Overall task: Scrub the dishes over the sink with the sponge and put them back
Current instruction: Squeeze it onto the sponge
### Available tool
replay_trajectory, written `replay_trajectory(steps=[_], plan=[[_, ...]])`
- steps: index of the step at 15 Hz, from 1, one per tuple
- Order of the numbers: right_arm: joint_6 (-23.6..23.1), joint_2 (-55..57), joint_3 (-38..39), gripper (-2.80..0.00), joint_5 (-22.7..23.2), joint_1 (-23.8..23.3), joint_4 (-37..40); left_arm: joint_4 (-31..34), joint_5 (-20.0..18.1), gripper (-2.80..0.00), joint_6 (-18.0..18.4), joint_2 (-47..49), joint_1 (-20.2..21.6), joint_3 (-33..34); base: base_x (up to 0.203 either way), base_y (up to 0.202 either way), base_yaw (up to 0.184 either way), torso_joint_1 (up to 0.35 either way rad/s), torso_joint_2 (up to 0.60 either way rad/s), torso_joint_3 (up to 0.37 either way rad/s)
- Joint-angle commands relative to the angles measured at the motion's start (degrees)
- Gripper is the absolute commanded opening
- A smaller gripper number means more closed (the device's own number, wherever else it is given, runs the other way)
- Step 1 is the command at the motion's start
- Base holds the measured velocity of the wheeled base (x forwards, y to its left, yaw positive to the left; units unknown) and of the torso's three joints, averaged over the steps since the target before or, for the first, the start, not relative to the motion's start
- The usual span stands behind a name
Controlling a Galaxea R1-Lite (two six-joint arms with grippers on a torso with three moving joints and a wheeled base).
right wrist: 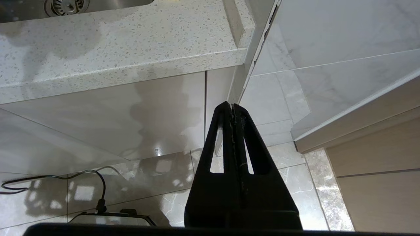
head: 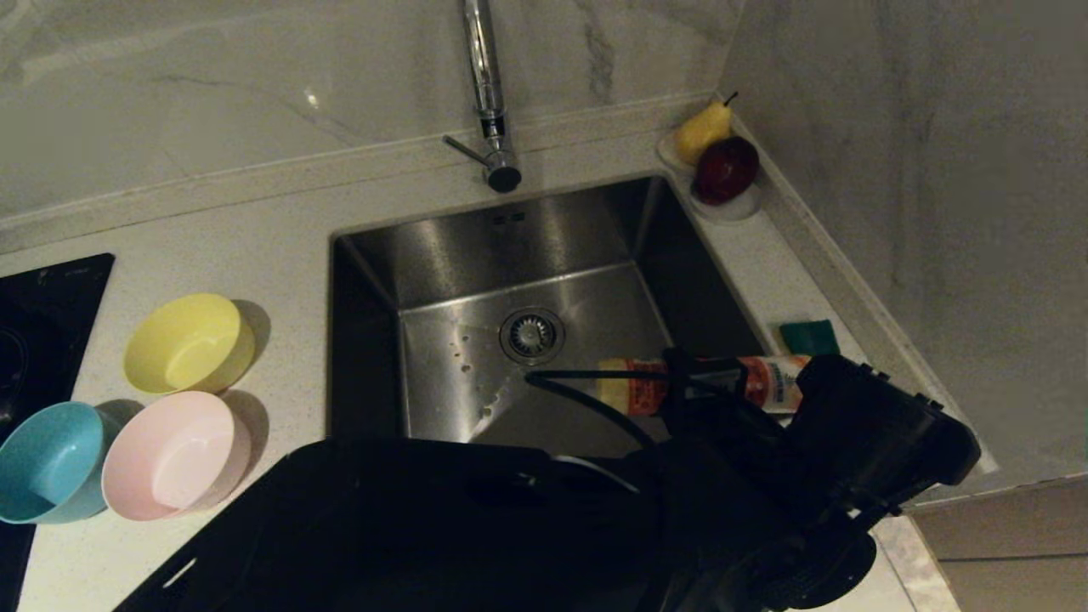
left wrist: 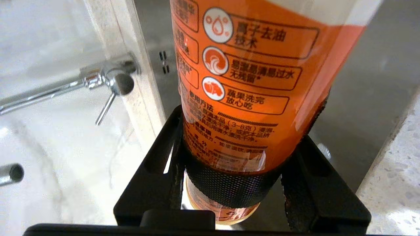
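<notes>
Left pincer (left wrist: 229,183) clamped around a bottle of dish soap (left wrist: 249,82), orange-labelled, gripped around the middle. In the head view, bottle (head: 705,384) held roughly level over the right part of the sink (head: 476,357), long axis running across it, one end towards the drain (head: 532,335), the other towards the right rim. Which end carries the cap: hard to tell.

Right pincer (right wrist: 233,111) pressed together on nothing, parked just beyond the table (right wrist: 115,65) edge, above the height of the table top, pointing at the floor.

Sponge (head: 809,337) flat on the table just right of the sink, green face up, just beyond the bottle's far end and close to the left arm. Nearer to the working left arm, then, though that pincer is occupied.

Yellow bowl (head: 189,342), pink bowl (head: 176,455) and blue bowl (head: 53,461) clustered on the table left of the sink, well apart from bottle and sponge, all upright and apparently untouched. A pear (head: 704,129) and an apple (head: 727,168) on a small white dish in the far right corner.

Likely next: soap onto the sponge, calling for the bottle's mouth to swing right and tip down.
</notes>
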Motion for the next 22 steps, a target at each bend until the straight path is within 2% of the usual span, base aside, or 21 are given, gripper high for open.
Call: replay_trajectory(steps=[1, 7, 13, 18, 22], plan=[[-0.02, -0.10, 0.01, -2.80, 0.02, 0.02, 0.00, -0.24, 0.80, -2.80, 0.20, 1.24, -0.08, -0.06, 0.000, 0.000, 0.000, 0.000, 0.00, 0.000], [-0.02, -0.10, 0.01, -2.80, 0.02, 0.02, 0.00, -4.02, 3.13, -2.80, 0.44, 2.47, -0.08, -0.15, 0.000, 0.000, 0.000, 0.000, 0.00, 0.000], [-0.02, -0.10, 0.01, -2.80, 0.02, 0.02, 0.00, -4.20, 8.12, -2.80, 3.00, 2.56, -0.08, -0.24, 0.000, 0.000, 0.000, 0.000, 0.00, 0.000], [-0.02, -0.10, 0.01, -2.80, 0.02, 0.02, 0.00, -6.06, 8.43, -2.80, 6.00, 3.00, -0.08, -0.33, 0.000, 0.000, 0.000, 0.000, 0.00, 0.000], [-0.02, -0.10, 0.01, -2.80, 0.02, 0.02, 0.00, -8.68, 8.01, -2.80, 6.62, 3.34, -0.08, -0.68, 0.000, 0.000, 0.000, 0.000, 0.00, 0.000]])
